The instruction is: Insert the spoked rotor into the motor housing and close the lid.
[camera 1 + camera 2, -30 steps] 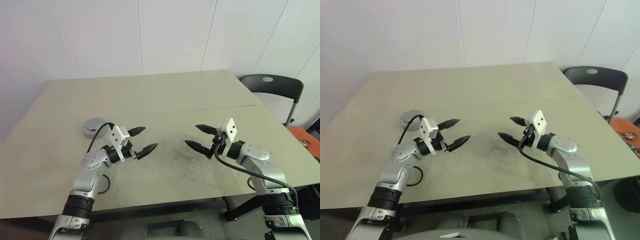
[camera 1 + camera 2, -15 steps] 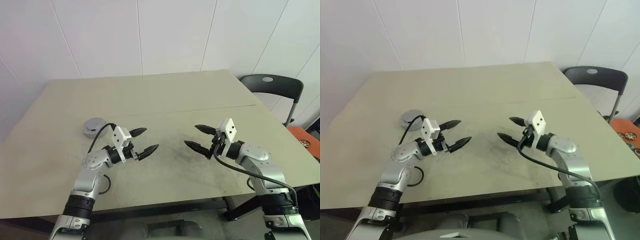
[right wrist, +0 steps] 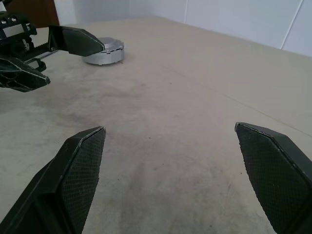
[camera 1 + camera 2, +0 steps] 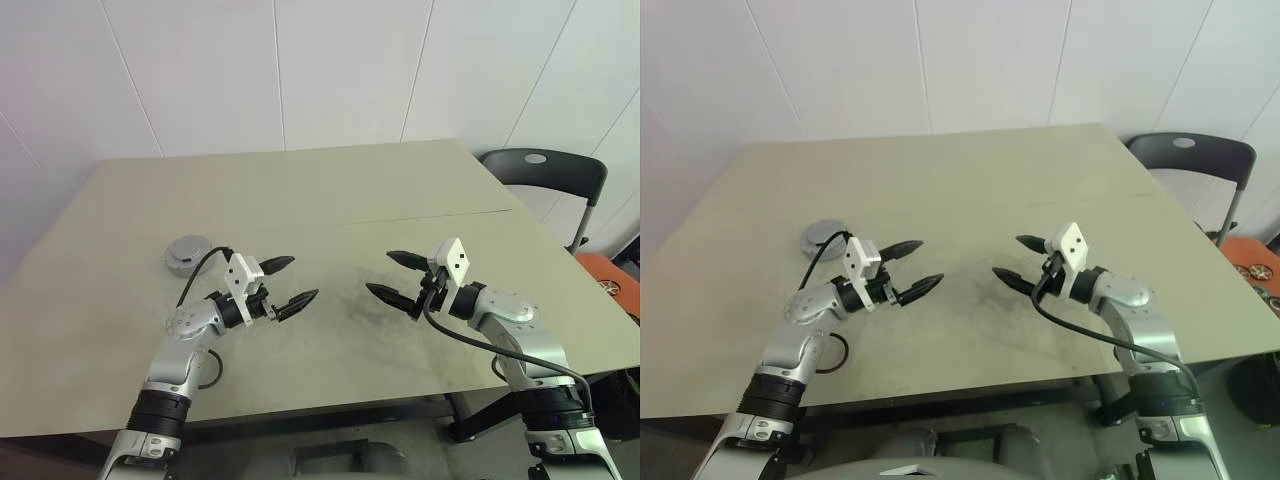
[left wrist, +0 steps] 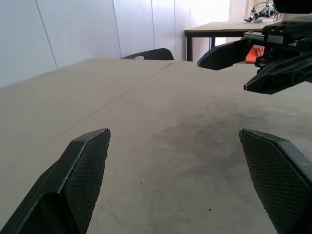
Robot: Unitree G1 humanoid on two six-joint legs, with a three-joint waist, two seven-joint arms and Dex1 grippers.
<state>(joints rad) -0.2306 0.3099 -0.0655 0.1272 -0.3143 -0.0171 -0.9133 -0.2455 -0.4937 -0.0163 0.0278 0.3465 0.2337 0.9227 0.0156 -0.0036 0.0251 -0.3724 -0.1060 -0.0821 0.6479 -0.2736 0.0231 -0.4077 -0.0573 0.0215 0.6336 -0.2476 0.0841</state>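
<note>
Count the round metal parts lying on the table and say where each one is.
1. A round grey metal part sits on the table, beyond the open left gripper on the robot's left side. It looks closed, so any other part inside it would be hidden.

Between the earlier pictures and now I can find no real change. The left gripper (image 4: 303, 277) and the right gripper (image 4: 378, 271), each with two black fingers spread wide, hover at the same places over the beige table top (image 4: 350, 190) and point toward each other as before. The round silver-grey metal part (image 4: 188, 252) on the table's left side has not been displaced either.
</note>
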